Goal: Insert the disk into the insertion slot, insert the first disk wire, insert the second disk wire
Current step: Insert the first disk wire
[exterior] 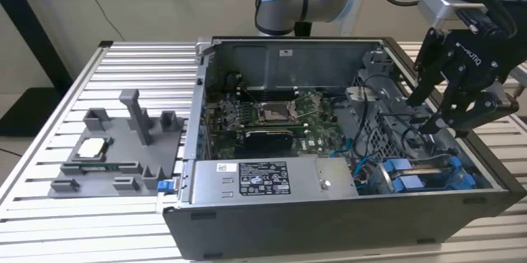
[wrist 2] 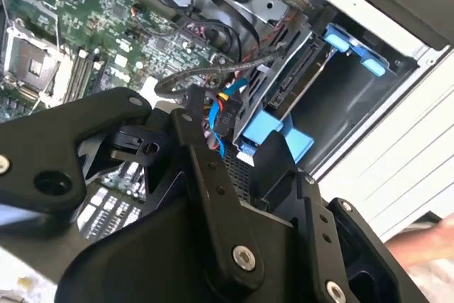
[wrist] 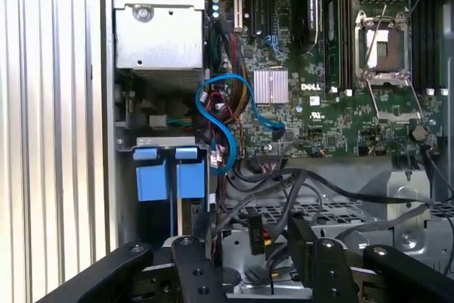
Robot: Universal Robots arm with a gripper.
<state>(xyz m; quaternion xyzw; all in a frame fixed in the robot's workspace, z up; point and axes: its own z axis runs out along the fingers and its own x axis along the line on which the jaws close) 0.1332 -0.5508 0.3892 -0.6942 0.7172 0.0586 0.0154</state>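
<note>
The insertion slot (exterior: 428, 170) is the grey bay at the case's front corner on the exterior view's right. The disk's blue carrier (exterior: 403, 176) sits in the slot. In the second wrist view, the disk (wrist 2: 294, 79) lies edge-on in the bay, with blue carrier parts (wrist 2: 273, 133) at its end. My gripper (exterior: 428, 115) hangs inside the case just above the bay, half open. A black wire connector (wrist: 257, 235) lies between its fingers (wrist: 303, 243) in the first wrist view. A blue wire (wrist: 213, 115) loops beside the slot (wrist: 163, 148).
The open case (exterior: 329, 226) holds the motherboard (exterior: 276, 121) and a grey power-supply box (exterior: 263, 179) along its front. Black cable bundles (wrist: 333, 189) cross the perforated metal near my gripper. A grey fixture (exterior: 115, 152) stands on the slatted table at the exterior view's left.
</note>
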